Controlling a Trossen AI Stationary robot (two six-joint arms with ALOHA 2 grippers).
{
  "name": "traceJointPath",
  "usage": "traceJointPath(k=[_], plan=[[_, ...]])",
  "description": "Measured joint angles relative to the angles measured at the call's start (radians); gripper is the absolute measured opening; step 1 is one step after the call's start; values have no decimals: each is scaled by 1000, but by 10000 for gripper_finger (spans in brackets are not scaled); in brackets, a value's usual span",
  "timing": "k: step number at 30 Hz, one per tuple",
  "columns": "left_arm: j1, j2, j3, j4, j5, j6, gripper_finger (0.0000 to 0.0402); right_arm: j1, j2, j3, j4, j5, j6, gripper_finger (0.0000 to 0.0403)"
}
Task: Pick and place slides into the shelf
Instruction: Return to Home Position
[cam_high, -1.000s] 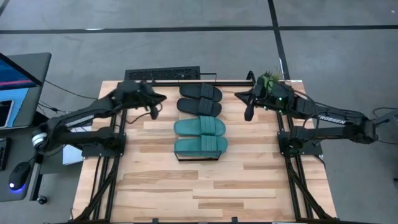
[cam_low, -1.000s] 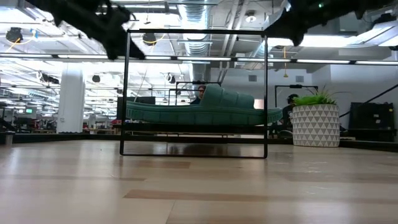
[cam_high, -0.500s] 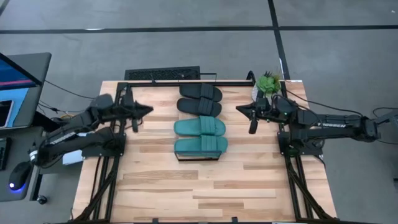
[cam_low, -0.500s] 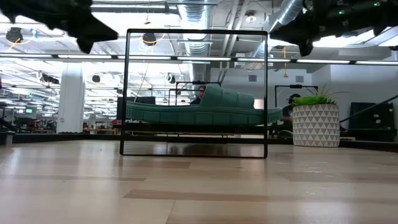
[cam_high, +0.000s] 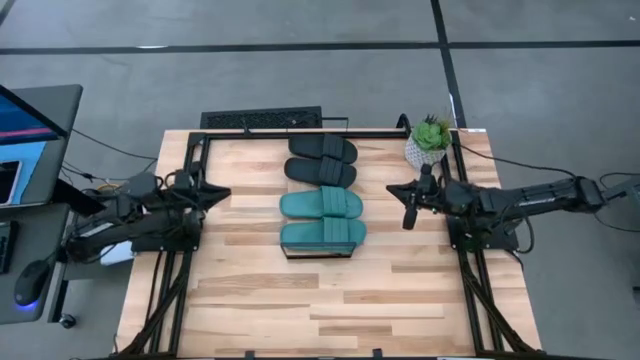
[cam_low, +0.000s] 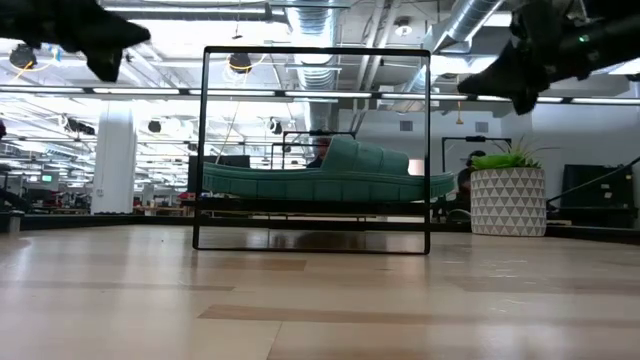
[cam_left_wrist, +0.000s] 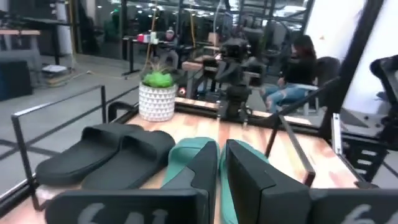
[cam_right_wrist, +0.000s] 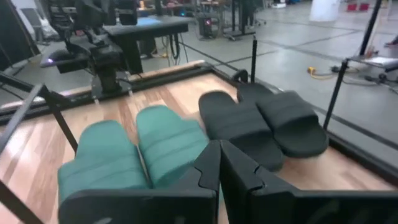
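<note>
Two black slides (cam_high: 320, 160) and two teal slides (cam_high: 322, 220) lie side by side in a row, soles down, inside the shelf's black wire frame (cam_low: 316, 49). In the low view the nearest teal slide (cam_low: 330, 180) rests on a low tier of that frame. My left gripper (cam_high: 220, 193) hovers shut over the table's left side, well apart from the slides. My right gripper (cam_high: 405, 205) hovers shut on the right side, also apart from them. Both wrist views show the shut fingers, left (cam_left_wrist: 222, 171) and right (cam_right_wrist: 220, 165), pointing toward the slides.
A potted plant (cam_high: 428, 140) stands at the table's far right corner. A black mesh panel lies beyond the far edge. Black frame rails run down both table sides. Bare wood lies near the shelf. People sit in the room beyond.
Both arms have drawn back from the shelf. My left gripper moved toward the table's left and near edges. My right gripper moved toward the right and near edges and sank a little. The slides stayed where they were.
</note>
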Motion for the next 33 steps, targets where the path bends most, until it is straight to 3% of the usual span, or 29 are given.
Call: traceJointPath(k=[10, 19, 25, 33], plan=[[-87, 1, -16, 9, -103, -20, 27, 197, -16, -110, 20, 229, 125, 0], [-174, -7, -219, 241, -154, -150, 27, 308, -98, -182, 59, 233, 154, 0], [-275, -8, -229, 181, -251, -158, 27, 364, -148, -243, 53, 255, 181, 0], [-413, -8, -231, 99, -477, -141, 27, 415, -176, -303, 25, 274, 270, 0]])
